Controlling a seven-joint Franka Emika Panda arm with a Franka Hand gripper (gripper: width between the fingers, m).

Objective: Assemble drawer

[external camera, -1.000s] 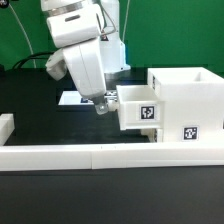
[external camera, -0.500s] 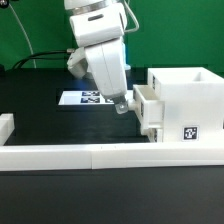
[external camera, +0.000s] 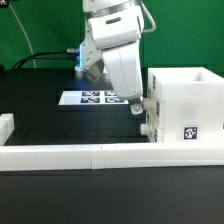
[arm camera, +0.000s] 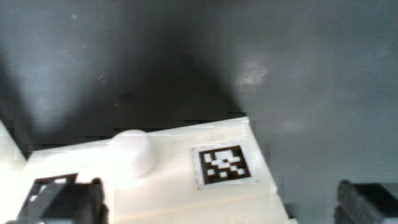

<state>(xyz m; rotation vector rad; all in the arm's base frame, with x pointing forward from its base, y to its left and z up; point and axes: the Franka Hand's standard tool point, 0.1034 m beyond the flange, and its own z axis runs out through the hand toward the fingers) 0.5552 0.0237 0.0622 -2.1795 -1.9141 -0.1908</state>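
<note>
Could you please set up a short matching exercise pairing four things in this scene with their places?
Things:
1. housing
2. marker board
3. border blocks
4. gripper

Places:
A. flat on the table behind the arm
B. along the front edge
C. at the exterior view's right
D. against the housing's open side

Pairs: 1-C, 2-A, 3-B, 4-D

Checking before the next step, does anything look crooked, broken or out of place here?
Nothing stands out. The drawer housing stands upright against the border blocks, a small box sits nearly flush in its front with the gripper against it, and the marker board lies flat behind.
</note>
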